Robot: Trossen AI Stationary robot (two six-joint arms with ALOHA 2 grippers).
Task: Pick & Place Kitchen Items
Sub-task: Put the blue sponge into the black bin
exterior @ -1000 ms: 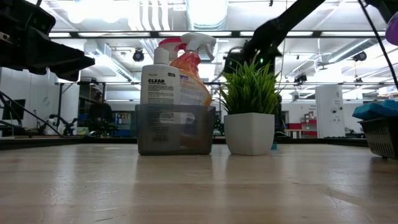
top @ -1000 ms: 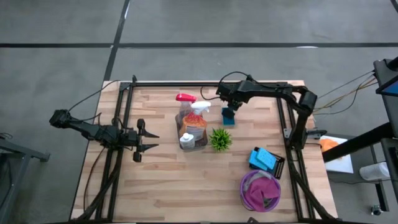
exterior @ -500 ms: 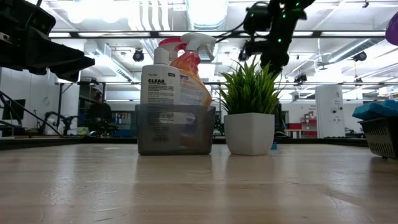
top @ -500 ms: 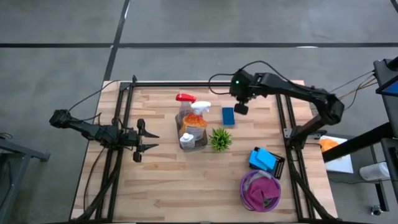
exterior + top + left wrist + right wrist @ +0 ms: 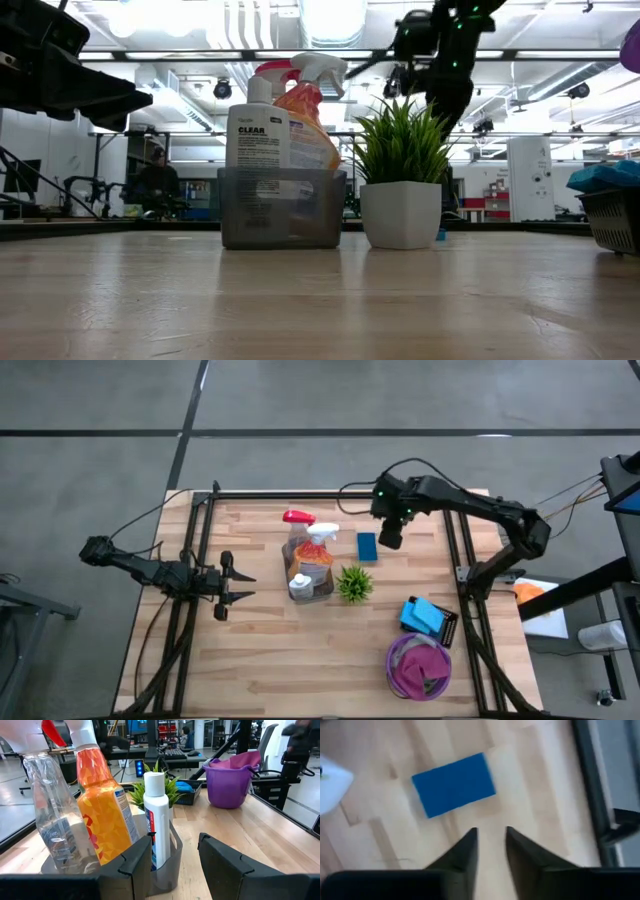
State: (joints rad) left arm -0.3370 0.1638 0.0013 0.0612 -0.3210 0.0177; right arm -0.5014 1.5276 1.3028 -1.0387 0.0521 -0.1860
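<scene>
A blue sponge lies flat on the table's far middle. My right gripper hangs above the table just right of it, pointing down, open by a narrow gap with nothing between its fingers. A grey caddy holds a clear spray bottle with a red trigger, an orange one with a white trigger and a white bottle. My left gripper waits open at the left, level, facing the caddy.
A small spiky green plant in a white pot stands just right of the caddy. A black basket with blue sponges and a purple bowl with a magenta cloth sit near the right edge. Bare wood lies at the near left.
My right gripper has risen from the blue sponge and gone a little toward the table's right edge, turning at the wrist. The sponge, which was under the fingers, now lies flat and uncovered on the table.
</scene>
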